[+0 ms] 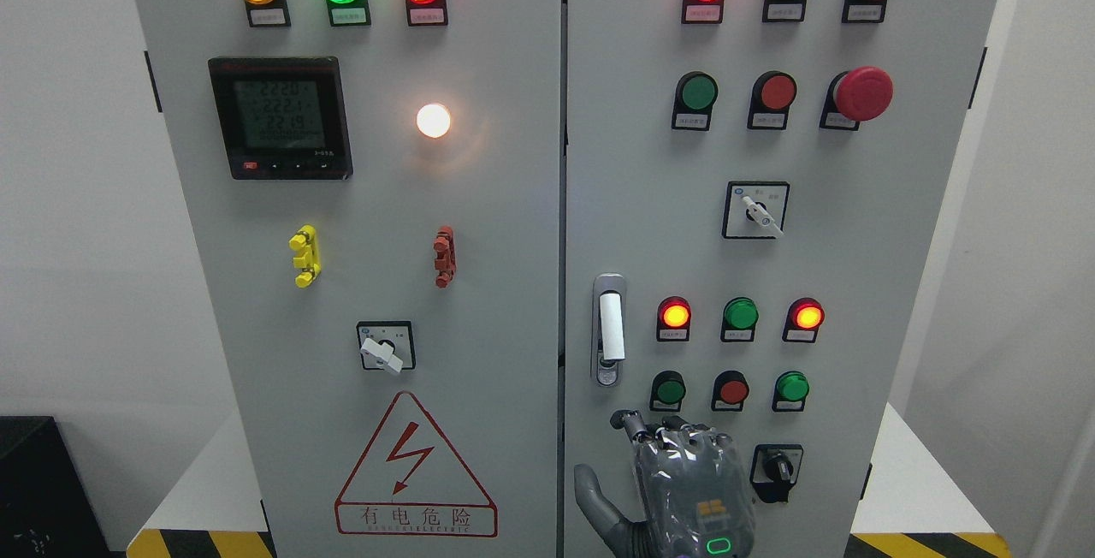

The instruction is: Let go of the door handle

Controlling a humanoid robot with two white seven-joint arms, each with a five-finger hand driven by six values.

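Note:
The door handle point(610, 329) is a silver recessed plate with a white upright lever and a keyhole at its foot, set at the left edge of the cabinet's right door point(855, 267). My right hand point(663, 447) comes up from the bottom edge, back facing me, just below the handle and apart from it. Its fingers point(629, 421) are loosely bent at the knuckles, the thumb point(592, 494) sticks out to the left, and it holds nothing. The door appears closed, flush with the left door point(513, 198). My left arm does not show.
Lit indicator lamps, push buttons, a red mushroom stop button point(862, 93) and rotary switches point(777, 472) cover the right door near my hand. The left door bears a meter point(281, 117) and a warning triangle point(415, 465). White walls flank the cabinet; hazard tape marks the floor.

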